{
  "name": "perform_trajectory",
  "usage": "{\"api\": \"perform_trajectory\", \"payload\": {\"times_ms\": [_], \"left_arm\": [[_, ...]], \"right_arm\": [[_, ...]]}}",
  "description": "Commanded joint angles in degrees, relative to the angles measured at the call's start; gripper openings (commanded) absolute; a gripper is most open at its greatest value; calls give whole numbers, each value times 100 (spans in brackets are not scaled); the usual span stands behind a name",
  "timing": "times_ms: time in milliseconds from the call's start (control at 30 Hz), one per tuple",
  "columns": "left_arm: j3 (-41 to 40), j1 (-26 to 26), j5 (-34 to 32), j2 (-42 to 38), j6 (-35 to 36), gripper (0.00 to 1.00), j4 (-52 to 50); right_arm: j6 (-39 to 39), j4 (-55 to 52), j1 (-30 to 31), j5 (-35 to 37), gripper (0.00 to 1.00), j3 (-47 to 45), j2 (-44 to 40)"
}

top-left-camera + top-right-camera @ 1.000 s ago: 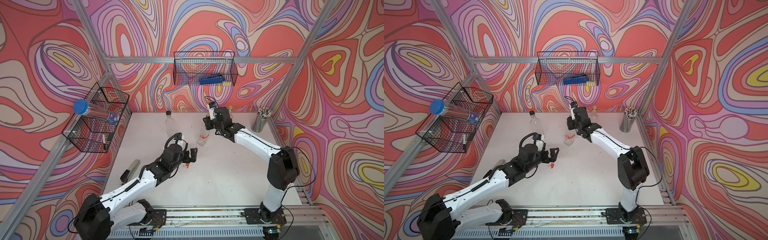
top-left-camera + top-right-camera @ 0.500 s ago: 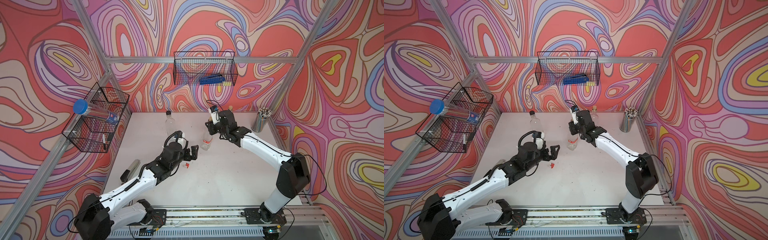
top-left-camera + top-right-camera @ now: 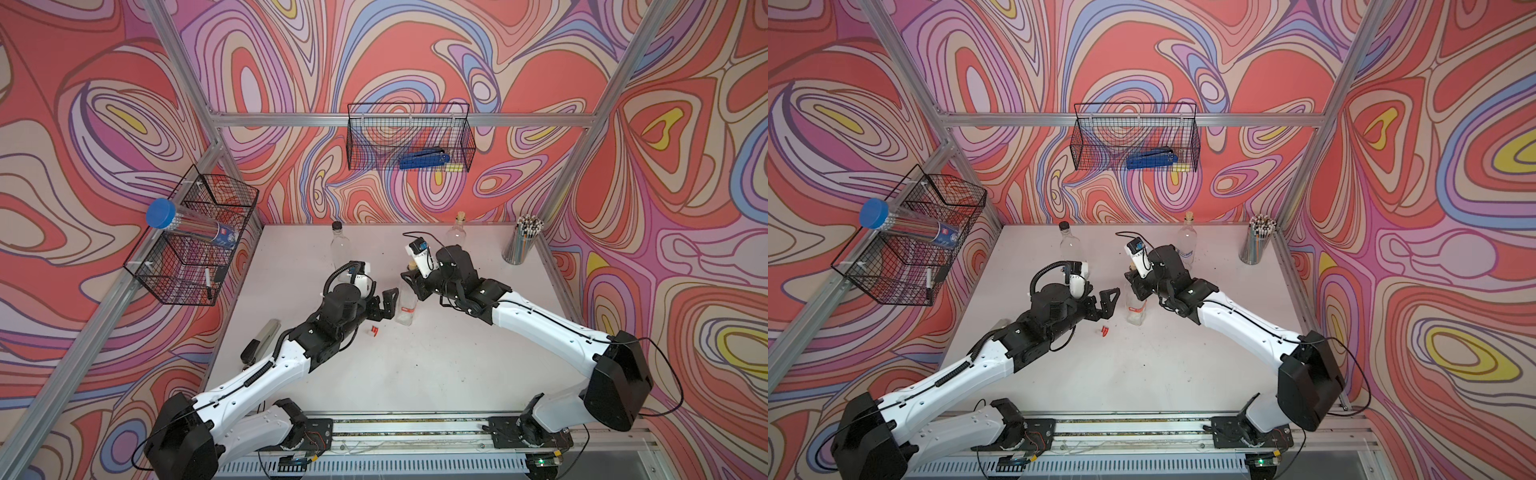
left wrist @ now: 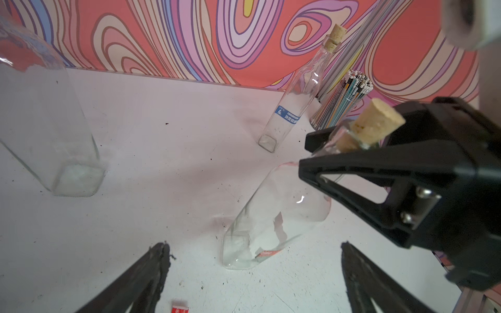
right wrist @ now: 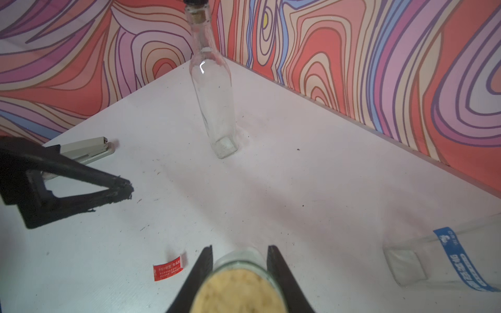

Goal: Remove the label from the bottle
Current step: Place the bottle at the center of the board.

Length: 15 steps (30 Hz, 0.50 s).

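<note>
Left wrist: partly done, red scrap [image 4: 180, 309] on surface [image 4: 162, 135] beside bottle [image 4: 276, 216], held mid-surface by its corked neck in right jaws, red remnant [image 4: 267, 253] clinging near base, left jaws wide and empty close by.

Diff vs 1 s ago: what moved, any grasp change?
Right claw, shut on the bottle at its neck throughout, pulled it toward the near edge of the table, up beside the open left claw, which barely moved. Nothing grabbed or released. Red label scrap, black-capped bottle, blue-labelled bottle and pencil cup stayed put.
</note>
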Motion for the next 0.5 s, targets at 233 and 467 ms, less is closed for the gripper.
{"api": "perform_trajectory", "payload": {"times_ms": [233, 467], "left_arm": [[120, 20, 142, -155, 147, 100, 203], [150, 18, 152, -161, 283, 100, 180]], "right_arm": [[-162, 408, 48, -264, 0, -128, -134], [-108, 301, 57, -346, 28, -107, -83]]}}
